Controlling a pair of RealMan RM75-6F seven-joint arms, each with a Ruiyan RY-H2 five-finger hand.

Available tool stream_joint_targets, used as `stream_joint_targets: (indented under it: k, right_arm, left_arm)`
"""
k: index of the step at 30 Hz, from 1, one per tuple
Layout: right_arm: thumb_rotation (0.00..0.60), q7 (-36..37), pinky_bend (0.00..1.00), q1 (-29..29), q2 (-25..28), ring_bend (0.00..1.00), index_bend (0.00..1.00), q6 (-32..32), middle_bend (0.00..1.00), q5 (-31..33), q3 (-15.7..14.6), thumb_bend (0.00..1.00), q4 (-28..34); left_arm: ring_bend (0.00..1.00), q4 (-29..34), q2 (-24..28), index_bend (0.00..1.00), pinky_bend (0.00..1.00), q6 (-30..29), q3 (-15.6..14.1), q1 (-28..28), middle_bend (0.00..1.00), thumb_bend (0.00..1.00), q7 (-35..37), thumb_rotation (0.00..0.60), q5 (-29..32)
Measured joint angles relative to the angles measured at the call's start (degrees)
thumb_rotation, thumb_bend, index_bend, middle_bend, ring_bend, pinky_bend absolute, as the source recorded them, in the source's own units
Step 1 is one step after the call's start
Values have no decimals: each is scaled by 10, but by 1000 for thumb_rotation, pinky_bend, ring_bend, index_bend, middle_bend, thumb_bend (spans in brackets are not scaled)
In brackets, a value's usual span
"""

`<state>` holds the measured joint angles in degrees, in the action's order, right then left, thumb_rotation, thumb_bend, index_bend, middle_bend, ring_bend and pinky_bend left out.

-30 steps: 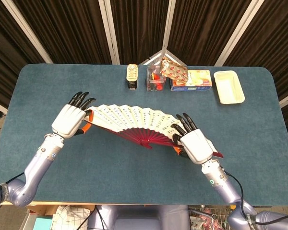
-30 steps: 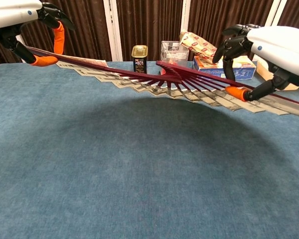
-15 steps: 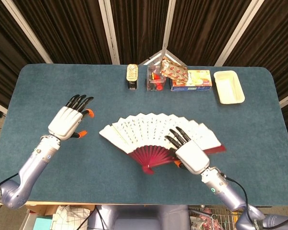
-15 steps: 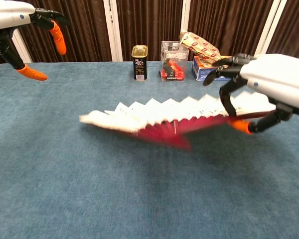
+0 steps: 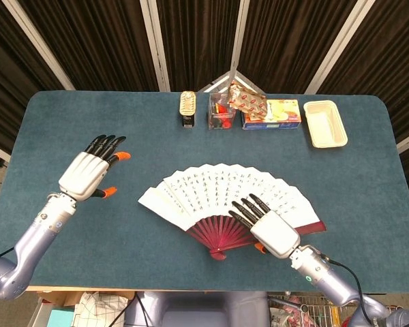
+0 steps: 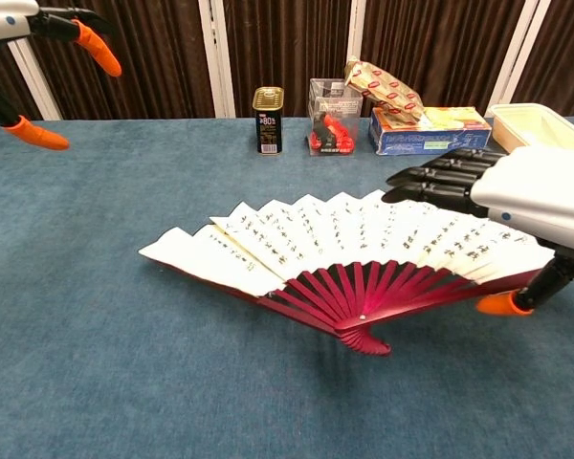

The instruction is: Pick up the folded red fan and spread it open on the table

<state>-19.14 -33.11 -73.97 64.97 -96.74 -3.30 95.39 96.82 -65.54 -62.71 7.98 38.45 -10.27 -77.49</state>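
The red fan [image 5: 225, 194] is spread open, still tilted and partly above the blue table [image 5: 68, 122], its white leaf toward the back and its red ribs [image 6: 359, 292] meeting at the front. My right hand [image 5: 271, 228] hovers over the fan's right part, fingers [image 6: 440, 182] stretched out straight above the leaf. Its orange-tipped thumb [image 6: 505, 304] hangs beside the fan's right edge, holding nothing that I can see. My left hand [image 5: 87, 174] is raised well to the left of the fan, fingers apart and empty; the chest view shows its orange fingertips [image 6: 40, 136], black fingers and part of the white palm at the top left.
Along the back edge stand a small tin can [image 5: 187, 109], a clear box with red items [image 5: 221, 112], a snack bag [image 5: 249, 101] on a flat carton [image 5: 276, 114], and a cream tray [image 5: 325, 124] at the right.
The left hand let go of the fan's left end and drew back to the left. The fan dropped from the air toward the table, opened wider, and the right hand loosened over it.
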Motion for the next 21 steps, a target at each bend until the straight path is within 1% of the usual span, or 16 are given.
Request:
stream_joint_targets:
  k: [2,9,12,14,17,21]
  right_arm:
    - [600,-18,0,0,8,0,0,-9,0,4,-2,200,-1]
    - [600,-115,0,-4,55,0,0,-74,0,29,-15,192,15]
    - [600,-132,0,0,65,0,0,-83,0,52,-16,191,24]
    - [600,-137,0,5,67,0,0,-83,0,66,-15,191,28]
    - [600,-132,0,20,69,0,0,-66,0,79,-11,190,31]
    - [600,-96,0,54,68,0,0,-15,0,101,-4,190,31]
  left_arm:
    - [0,2,6,250,0,-6,-1,-5,7,34,5,600,-7]
    - [0,3,24,228,0,-26,-15,-24,6,34,22,600,-43]
    - [0,4,30,204,0,-36,-24,-36,3,34,29,600,-55]
    - [0,7,34,179,0,-46,-29,-46,1,34,32,600,-59]
    - [0,15,39,128,0,-64,-35,-64,0,34,41,600,-62]
    - [0,31,47,44,0,-97,-47,-99,0,34,55,600,-62]
